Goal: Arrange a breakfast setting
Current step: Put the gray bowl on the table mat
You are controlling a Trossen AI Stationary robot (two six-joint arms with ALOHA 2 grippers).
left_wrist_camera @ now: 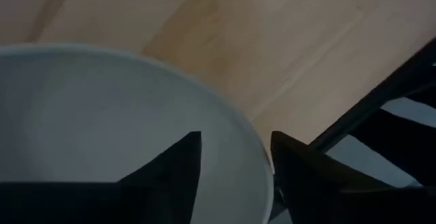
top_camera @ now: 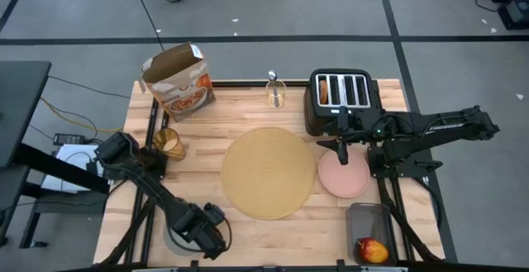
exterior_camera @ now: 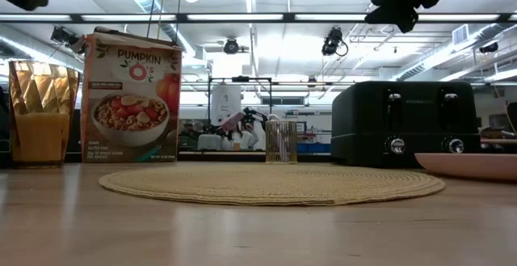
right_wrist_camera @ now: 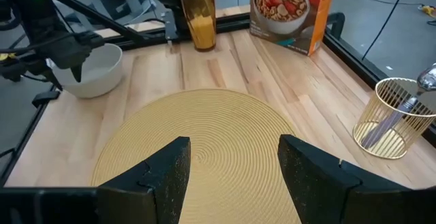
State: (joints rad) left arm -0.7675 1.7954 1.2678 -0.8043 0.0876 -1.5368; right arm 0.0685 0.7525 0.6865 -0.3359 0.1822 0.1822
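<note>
One placemat (top_camera: 269, 173), one plate (top_camera: 344, 175), one apple (top_camera: 371, 250). Left tool (left_wrist_camera: 235, 159) straddles bowl (left_wrist_camera: 102, 115) rim, fingers apart; right tool (right_wrist_camera: 231, 169) open.

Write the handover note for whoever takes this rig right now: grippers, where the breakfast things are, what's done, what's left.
Left gripper: open, fingers straddling the grey bowl rim at the table's near-left corner.
Right gripper: open, empty, hovering over the pink plate beside the toaster.
Round tan placemat: centre, bare.
Amber tumbler: left edge.
Spoon: in the wire holder at the back.
Toast slice: in the toaster.
Red apple: in the grey tray, near-right corner.
Done: nothing on the mat. Left: everything.
</note>
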